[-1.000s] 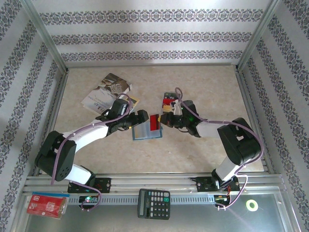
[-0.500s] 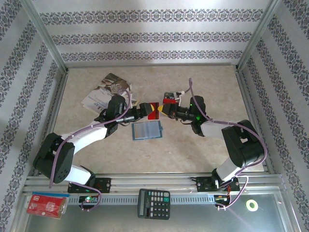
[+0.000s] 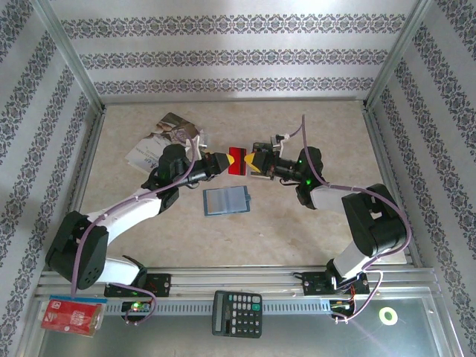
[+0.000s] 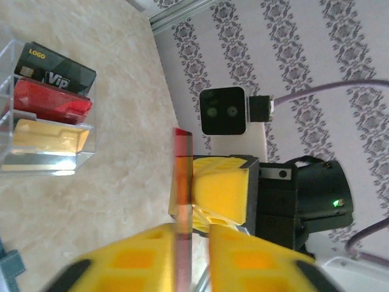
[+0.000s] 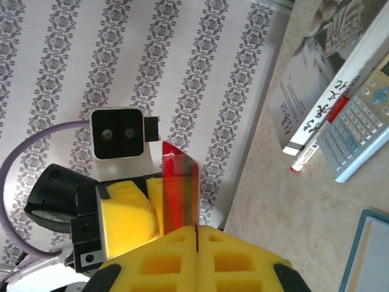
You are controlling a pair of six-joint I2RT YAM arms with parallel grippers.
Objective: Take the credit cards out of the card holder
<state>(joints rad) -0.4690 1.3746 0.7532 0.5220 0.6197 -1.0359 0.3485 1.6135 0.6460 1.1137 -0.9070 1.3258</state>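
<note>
Top view: the left pincer (image 3: 220, 161) and the right pincer (image 3: 254, 163) meet tip to tip above the middle of the desk (image 3: 297, 230), with a red card (image 3: 236, 160) between them, raised clear of the surface. Left wrist view: the left pincer (image 4: 182, 243) is closing on one edge of the red card (image 4: 182, 176), seen edge-on, and the opposing yellow fingers clamp its far edge. Right wrist view: the right pincer (image 5: 196, 237) is closed on the red card (image 5: 180, 188), which stands upright from its fingers. Only the right pincer therefore grips the card so far. The blue wallet (image 3: 225, 201) lies open and flat on the desk at 6 o'clock from the held card, apart from both pincers. Left wrist view also records a clear stand (image 4: 55, 161) on the desk, holding a black card (image 4: 58, 70), a second red card (image 4: 51, 106) and a gold card (image 4: 45, 137). Books (image 3: 160, 141) lie at 10 o'clock from the wallet. A black calculator (image 3: 237, 313) rests on the near rail at 6 o'clock.
</note>
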